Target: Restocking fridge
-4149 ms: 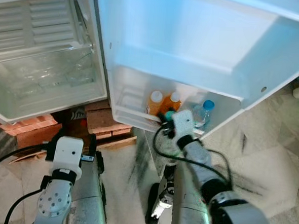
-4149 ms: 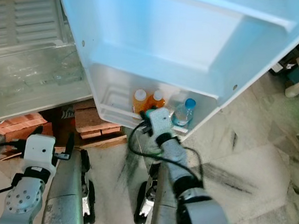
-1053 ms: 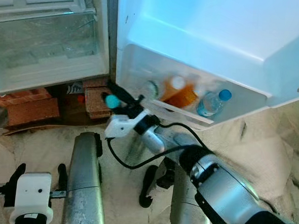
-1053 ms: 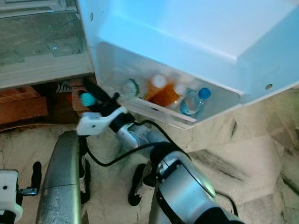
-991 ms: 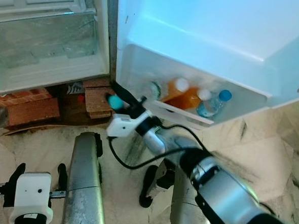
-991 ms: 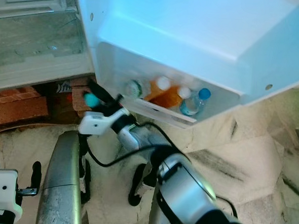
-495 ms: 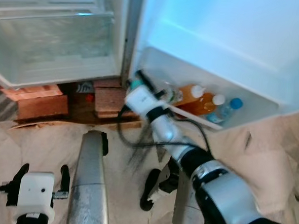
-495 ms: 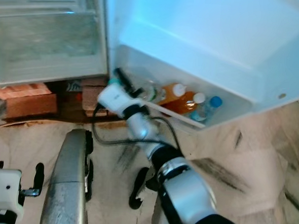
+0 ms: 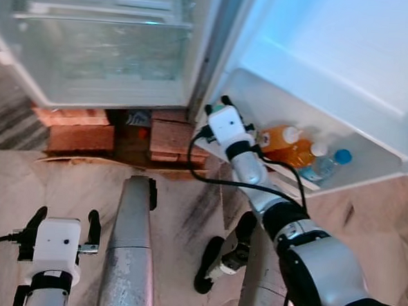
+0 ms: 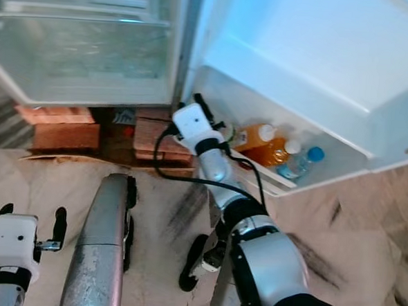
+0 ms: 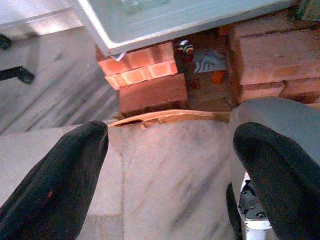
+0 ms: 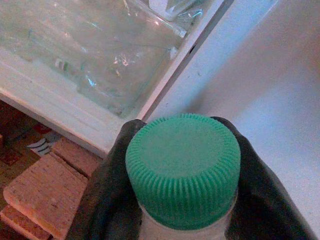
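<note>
The right gripper (image 12: 182, 210) pinches a green-capped bottle (image 12: 183, 167) and has now carried it up to the near end of the door shelf (image 9: 341, 182), beside the orange bottles (image 9: 282, 138). It looks almost stocked. The left gripper (image 11: 170, 175) hangs spread open.

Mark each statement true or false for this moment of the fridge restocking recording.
1. The right gripper is shut on a green-capped bottle. True.
2. The left gripper holds a bottle. False: its fingers are open, with floor between them.
3. Orange bottles and a blue-capped bottle stand in the door shelf. True.
4. The fridge door is closed. False: it is open.
5. The fridge stands on bricks. True.
</note>
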Tool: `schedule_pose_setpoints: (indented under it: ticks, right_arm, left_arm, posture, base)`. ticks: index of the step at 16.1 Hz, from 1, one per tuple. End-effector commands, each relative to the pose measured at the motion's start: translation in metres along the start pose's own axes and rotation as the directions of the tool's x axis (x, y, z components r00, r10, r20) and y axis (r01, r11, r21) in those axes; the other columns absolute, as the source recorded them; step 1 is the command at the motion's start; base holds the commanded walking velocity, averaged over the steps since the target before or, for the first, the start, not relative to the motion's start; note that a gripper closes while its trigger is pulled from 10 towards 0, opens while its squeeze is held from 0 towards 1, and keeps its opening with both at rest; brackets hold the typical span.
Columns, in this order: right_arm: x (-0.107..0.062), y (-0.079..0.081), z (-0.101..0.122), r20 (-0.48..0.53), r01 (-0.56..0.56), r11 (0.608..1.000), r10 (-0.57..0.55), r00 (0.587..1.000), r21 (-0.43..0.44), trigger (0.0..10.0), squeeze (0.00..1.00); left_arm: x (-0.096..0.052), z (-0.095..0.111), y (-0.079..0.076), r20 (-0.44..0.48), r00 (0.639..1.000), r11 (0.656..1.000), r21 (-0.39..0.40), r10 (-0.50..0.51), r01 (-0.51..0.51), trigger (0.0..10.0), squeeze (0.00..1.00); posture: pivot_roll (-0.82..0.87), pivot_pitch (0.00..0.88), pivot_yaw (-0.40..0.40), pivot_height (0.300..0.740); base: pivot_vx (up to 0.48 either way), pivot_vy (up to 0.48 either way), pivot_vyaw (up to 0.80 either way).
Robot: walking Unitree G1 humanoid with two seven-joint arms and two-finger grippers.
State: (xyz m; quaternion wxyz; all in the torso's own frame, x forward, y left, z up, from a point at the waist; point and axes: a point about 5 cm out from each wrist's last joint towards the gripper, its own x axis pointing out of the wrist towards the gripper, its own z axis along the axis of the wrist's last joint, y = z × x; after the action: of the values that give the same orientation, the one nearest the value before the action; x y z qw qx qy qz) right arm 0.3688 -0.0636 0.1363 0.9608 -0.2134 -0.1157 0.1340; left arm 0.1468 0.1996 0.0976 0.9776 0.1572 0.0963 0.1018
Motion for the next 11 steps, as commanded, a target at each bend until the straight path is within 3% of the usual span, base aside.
schedule_pose_setpoints:
  ticks: [1,3,4,6,9,11]
  right_arm:
    - [-0.040,-0.028,-0.073,-0.398,0.196,0.979,-0.156,0.904,0.063,10.0,1.00]
    - [-0.034,-0.035,-0.066,-0.351,0.169,0.985,-0.164,0.922,-0.017,10.0,1.00]
    - [-0.028,-0.037,-0.058,-0.287,0.121,0.982,-0.158,0.945,-0.143,10.0,1.00]
    - [-0.016,-0.048,-0.040,-0.161,0.103,0.958,-0.150,0.975,-0.266,10.0,1.00]
    - [-0.005,-0.061,-0.019,-0.029,0.103,0.946,-0.117,0.993,-0.308,10.0,1.00]
    - [-0.003,-0.065,-0.004,0.086,0.081,0.958,-0.059,0.995,-0.275,10.0,1.00]
  left_arm:
    - [-0.003,-0.009,-0.001,-0.046,0.999,1.000,0.008,-0.003,0.003,10.0,0.00]
    - [0.001,-0.010,-0.001,-0.039,0.999,1.000,0.011,-0.003,0.004,10.0,0.00]
    - [0.005,-0.010,-0.002,-0.033,0.999,1.000,0.013,-0.004,0.005,10.0,0.00]
    - [0.011,-0.010,-0.003,-0.023,1.000,1.000,0.015,-0.009,0.009,10.0,0.00]
    - [0.026,-0.011,-0.006,-0.005,1.000,1.000,0.017,-0.021,0.021,10.0,0.00]
    - [0.038,-0.011,-0.011,0.013,0.999,0.999,0.014,-0.040,0.040,10.0,0.00]
  posture:
    - [0.47,0.431,-0.143,0.563]
    - [0.47,0.418,-0.142,0.563]
    - [0.46,0.407,-0.140,0.563]
    - [0.44,0.383,-0.138,0.563]
    - [0.40,0.348,-0.135,0.563]
    - [0.36,0.300,-0.127,0.563]
  base:
    - [0.000,0.000,0.00]
    - [0.000,0.000,0.00]
    - [0.000,0.000,0.00]
    - [0.000,0.000,0.00]
    - [0.000,0.000,0.00]
    - [0.000,0.000,0.00]
